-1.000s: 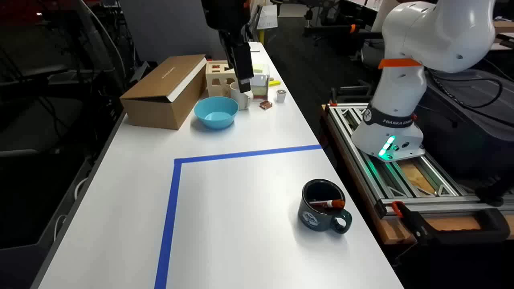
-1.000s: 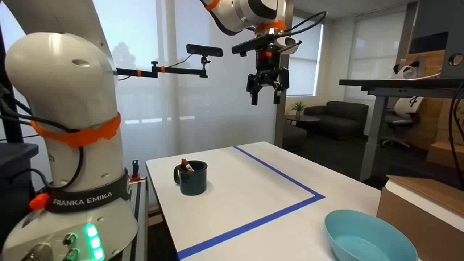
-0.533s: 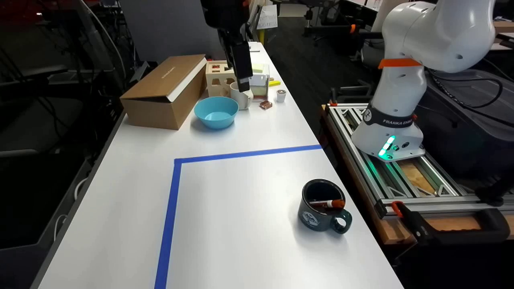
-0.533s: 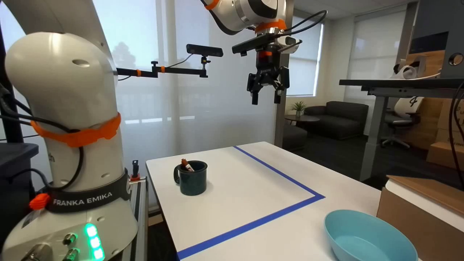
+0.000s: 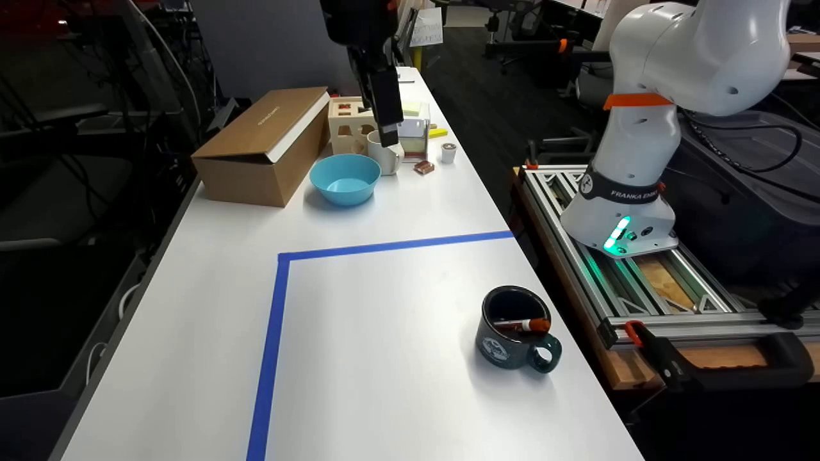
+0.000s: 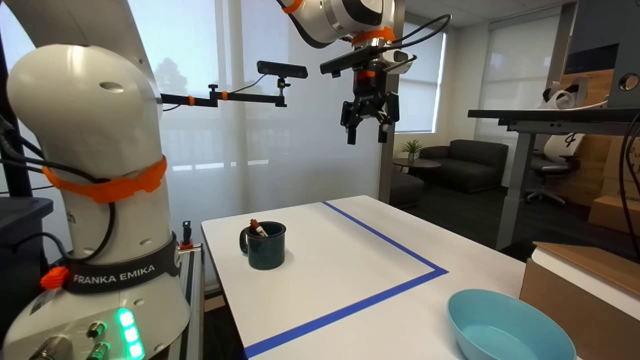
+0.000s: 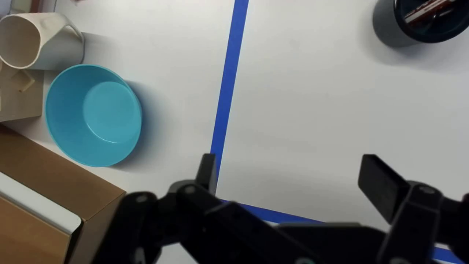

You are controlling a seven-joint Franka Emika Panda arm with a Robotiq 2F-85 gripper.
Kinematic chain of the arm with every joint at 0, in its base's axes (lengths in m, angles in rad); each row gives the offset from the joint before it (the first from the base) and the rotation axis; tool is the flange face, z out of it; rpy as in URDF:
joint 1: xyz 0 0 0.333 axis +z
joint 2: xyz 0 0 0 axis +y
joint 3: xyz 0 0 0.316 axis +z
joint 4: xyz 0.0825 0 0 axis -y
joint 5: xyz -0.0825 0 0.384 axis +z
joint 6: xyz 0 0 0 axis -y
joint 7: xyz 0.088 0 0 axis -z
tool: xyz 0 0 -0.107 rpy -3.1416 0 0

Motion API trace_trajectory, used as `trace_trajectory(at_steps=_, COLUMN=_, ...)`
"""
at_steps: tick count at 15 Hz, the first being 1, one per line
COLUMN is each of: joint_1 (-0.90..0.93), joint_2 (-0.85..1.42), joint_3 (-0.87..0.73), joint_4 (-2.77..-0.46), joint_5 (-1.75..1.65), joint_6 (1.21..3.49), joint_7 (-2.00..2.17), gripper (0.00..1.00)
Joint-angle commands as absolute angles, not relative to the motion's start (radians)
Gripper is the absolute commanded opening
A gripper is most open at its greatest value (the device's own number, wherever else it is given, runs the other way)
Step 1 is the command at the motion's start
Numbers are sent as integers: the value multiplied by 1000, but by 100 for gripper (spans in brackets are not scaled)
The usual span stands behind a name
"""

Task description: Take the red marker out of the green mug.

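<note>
While the tool (image 6: 367,137) hangs high over the tabletop (image 6: 345,265), its two fingers (image 6: 351,136) stand wide apart, with tabletop visible between them in the wrist view. Well below it, toward the arm base (image 6: 90,310), the green mug (image 6: 267,254) sits upright; the red marker (image 5: 524,325) is inside, tilted, its red-brown end rising past the rim on the handle side.

Writing I can read: "FRANKA EMIKA", on the dark band (image 6: 117,275) around the arm base. Not legible: a white emblem (image 5: 495,349) on the green mug; the print on the lid of the cardboard box (image 5: 253,137), too small; the lettering on a paper sheet (image 5: 427,27) beyond the tool, too blurred.

In an exterior view the green mug's wall (image 6: 270,257) hides the marker's lower part. In the wrist view the green mug, up and to the right of the tool, is cut off at the corner. Left of the tool there, the light blue bowl (image 7: 93,146) shows whole, the cardboard box only in part, and a blue tape line (image 7: 229,73) disappears behind one finger. In an exterior view the top of the tool is cropped and I can make out a single finger, its tip covering part of a white mug (image 5: 383,163) behind it.
</note>
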State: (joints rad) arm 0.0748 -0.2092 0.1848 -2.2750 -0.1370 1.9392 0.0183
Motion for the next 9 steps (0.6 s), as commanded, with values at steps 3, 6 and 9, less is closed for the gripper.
trace_trajectory(at_steps=3, joint_1=91, joint_2=-130, joint_3=159, joint_4=-2266, joint_5=-47, joint_6=1964, joint_7=120, gripper=100)
trace_trajectory(at_steps=6, joint_1=97, joint_2=-44, joint_3=155, joint_4=-2268, joint_5=77, joint_6=1982, joint_7=178, gripper=100)
trace_trajectory(at_steps=9, joint_1=104, joint_2=35, joint_3=158, joint_4=-2274, joint_5=208, joint_6=2022, joint_7=238, gripper=100)
